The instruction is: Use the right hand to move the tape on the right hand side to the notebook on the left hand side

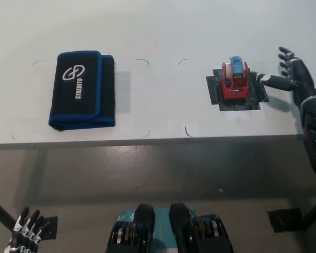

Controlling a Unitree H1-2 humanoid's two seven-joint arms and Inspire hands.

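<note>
Right hand [290, 74] is black and hangs over the white table [163, 31], fingers spread wide, holding nothing, just beside the tape [234, 78]. That tape is a red holder with a blue and white roll, sitting on a dark square mat [254, 94]. Far to the left lies the notebook [82, 89] (black with a blue edge), and it says "STREBITO". Left hand [25, 232] rests low in the corner, fingers apart.

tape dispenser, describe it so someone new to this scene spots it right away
On the white table, look toward the right side for a dark square patch. The tape dispenser stands on it: small, red, with a blue-topped roll, unlike the large black, blue-edged notebook at left.
</note>
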